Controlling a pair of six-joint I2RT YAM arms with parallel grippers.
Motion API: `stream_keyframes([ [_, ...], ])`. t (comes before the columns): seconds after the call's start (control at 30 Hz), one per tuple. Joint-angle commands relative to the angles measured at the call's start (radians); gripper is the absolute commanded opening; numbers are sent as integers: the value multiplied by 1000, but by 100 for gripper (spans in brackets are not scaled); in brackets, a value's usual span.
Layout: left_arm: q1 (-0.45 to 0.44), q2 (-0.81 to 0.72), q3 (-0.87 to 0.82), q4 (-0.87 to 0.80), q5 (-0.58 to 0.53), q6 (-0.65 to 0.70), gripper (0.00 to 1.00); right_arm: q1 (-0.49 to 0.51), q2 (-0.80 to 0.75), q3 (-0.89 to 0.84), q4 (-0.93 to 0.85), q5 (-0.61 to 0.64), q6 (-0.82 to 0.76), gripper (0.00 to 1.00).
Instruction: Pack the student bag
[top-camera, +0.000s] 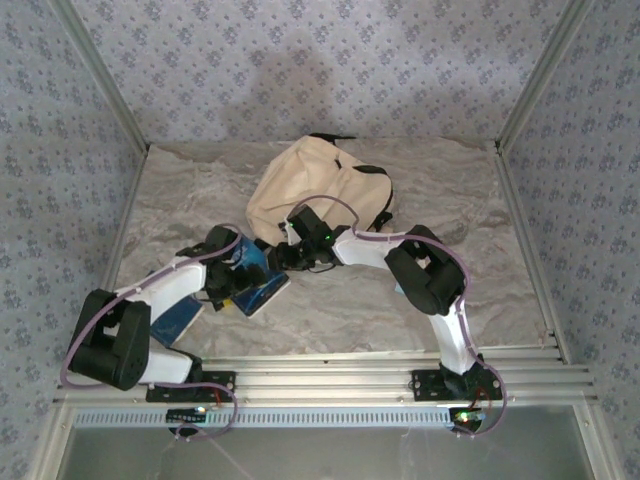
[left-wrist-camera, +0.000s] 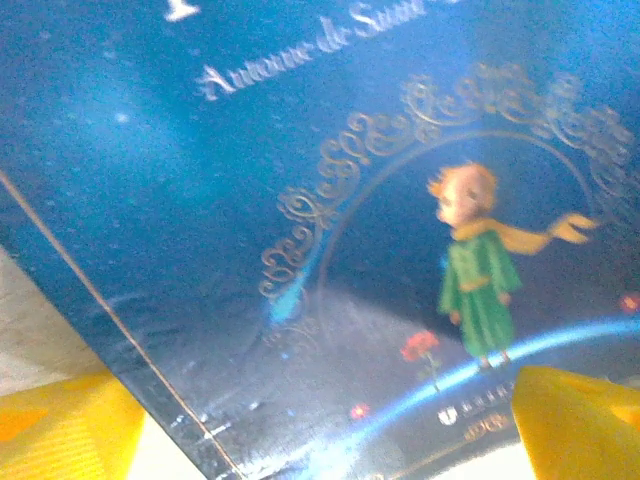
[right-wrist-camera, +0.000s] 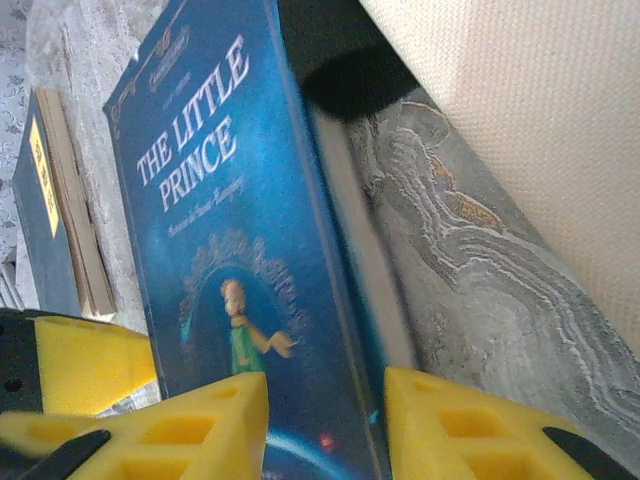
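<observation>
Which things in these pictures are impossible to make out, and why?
- Left wrist view: the title of the Little Prince book is cut off by the top edge, and the cover is blurred.
- Right wrist view: whether the right tool presses that book is unclear; the bottom edge cuts the contact off. The label on the dark book is too small.
- Top view: the right arm covers the near side of the student bag.
</observation>
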Motion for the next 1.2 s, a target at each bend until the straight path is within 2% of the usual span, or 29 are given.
stream_keyframes([
  [0.0, -5, -65, 39, 307, 98, 35, 99, -2, 14, 1, -45, 6, -23, 38],
  [0.17, 59, -116, 1, 233, 38, 9, 97, -1, 14, 5, -70, 6, -24, 41],
  [0.3, 94, -86, -46, 302, 64, -9, 95, 6, 7, 4, -69, -9, -25, 40],
  [0.47, 96, -50, -45, 299, 51, -15, 95, -3, -35, -1, -66, -10, -16, 25],
  [0.57, 117, -84, -51, 245, 24, -28, 98, -18, -62, 2, -38, -40, 19, 3],
  [0.6, 127, -103, -58, 235, 22, -32, 99, -24, -65, 5, -28, -56, 34, 0],
  [0.8, 178, -247, -105, 233, 14, -46, 100, -70, -100, 5, 61, -153, 152, 0],
  [0.97, 188, -290, -169, 401, 54, -84, 100, -109, -128, -22, 147, -213, 246, 0],
  [1.17, 188, -263, -282, 673, 72, -143, 100, -148, -110, -69, 364, -275, 427, 0],
])
